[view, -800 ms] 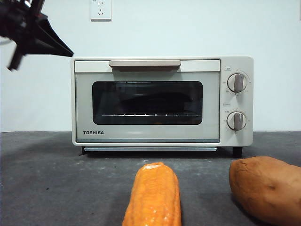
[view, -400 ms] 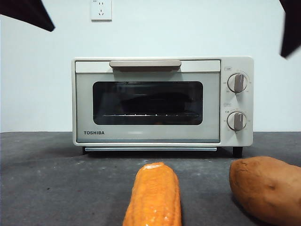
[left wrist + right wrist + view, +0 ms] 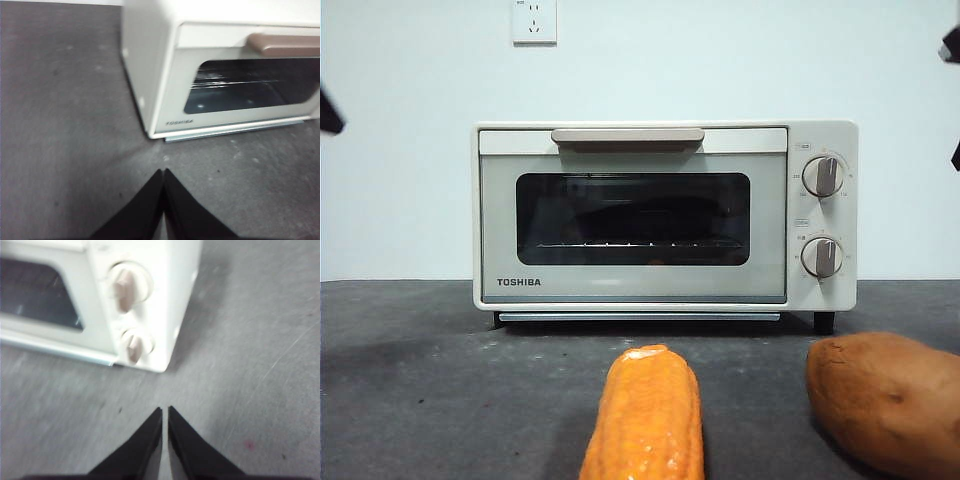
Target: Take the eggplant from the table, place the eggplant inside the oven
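1. Nearest the front camera: a corn cob point(image 3: 645, 415) lies end-on on the table point(image 3: 420, 400), with a sweet potato point(image 3: 885, 400) just to its side. Neither is the target. Both lie in front of the oven door, so a low sweep across that strip could knock them.
2. I can't find the eggplant on the table in any view. There's a dark shape behind the oven window in the front view, but it's too dim to tell whether it's the eggplant. Risk: if an arm goes for a grab without locating it, it may pick up the corn or the potato instead.
3. Left claw point(image 3: 163, 176): tips pressed together, holding nothing, above bare table off the oven's logo-side corner.
4. Right claw point(image 3: 165, 412): tips almost touching, only a thin slit between them, holding nothing, above bare table off the knob-side corner. The front view shows only dark slivers at the two side edges.
5. The oven point(image 3: 665, 215) stands at the back, door shut, bar handle point(image 3: 628, 135) across the top, two knobs point(image 3: 823, 176) on one side. Judgement: if the eggplant is still outside, the shut door blocks loading. A closed claw can't hook that handle cleanly, and a slip could shove the whole box back.
6. Wall socket point(image 3: 534, 18) above, out of the way.
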### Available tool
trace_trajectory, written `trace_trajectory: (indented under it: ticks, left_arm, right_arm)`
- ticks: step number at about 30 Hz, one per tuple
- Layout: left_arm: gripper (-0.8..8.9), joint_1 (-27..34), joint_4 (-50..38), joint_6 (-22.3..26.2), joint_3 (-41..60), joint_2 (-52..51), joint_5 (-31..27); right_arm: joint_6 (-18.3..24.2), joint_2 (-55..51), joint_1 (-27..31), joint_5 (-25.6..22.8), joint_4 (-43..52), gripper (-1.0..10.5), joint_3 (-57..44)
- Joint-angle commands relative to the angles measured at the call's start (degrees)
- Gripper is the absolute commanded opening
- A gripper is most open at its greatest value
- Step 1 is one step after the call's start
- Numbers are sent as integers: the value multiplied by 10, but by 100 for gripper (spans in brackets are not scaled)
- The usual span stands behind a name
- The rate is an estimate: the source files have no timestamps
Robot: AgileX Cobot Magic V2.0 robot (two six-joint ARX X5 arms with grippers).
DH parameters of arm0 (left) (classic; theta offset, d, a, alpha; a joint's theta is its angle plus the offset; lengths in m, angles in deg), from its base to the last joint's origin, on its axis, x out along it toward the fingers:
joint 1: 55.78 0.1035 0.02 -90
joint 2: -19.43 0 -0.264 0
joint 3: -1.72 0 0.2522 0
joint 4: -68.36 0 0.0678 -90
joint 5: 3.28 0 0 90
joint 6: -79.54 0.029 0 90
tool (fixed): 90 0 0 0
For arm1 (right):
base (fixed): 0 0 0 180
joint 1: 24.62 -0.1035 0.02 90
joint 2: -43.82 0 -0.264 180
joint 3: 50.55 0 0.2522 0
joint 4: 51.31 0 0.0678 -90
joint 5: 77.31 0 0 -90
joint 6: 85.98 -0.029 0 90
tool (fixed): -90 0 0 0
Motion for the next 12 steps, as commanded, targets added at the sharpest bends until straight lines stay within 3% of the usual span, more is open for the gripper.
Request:
trace_trajectory:
  ticks: [1,5,12]
  left_arm:
    - [6,-5,12,-60,5,-22,-3]
    - [6,-4,26,-61,5,-28,-3]
    - [6,-4,25,-61,5,-28,-3]
  right_arm:
    - [-15,1,-1,-30,30,3,-6]
    - [-15,2,-1,-69,41,3,-6]
    - [-15,2,-1,-72,46,3,-5]
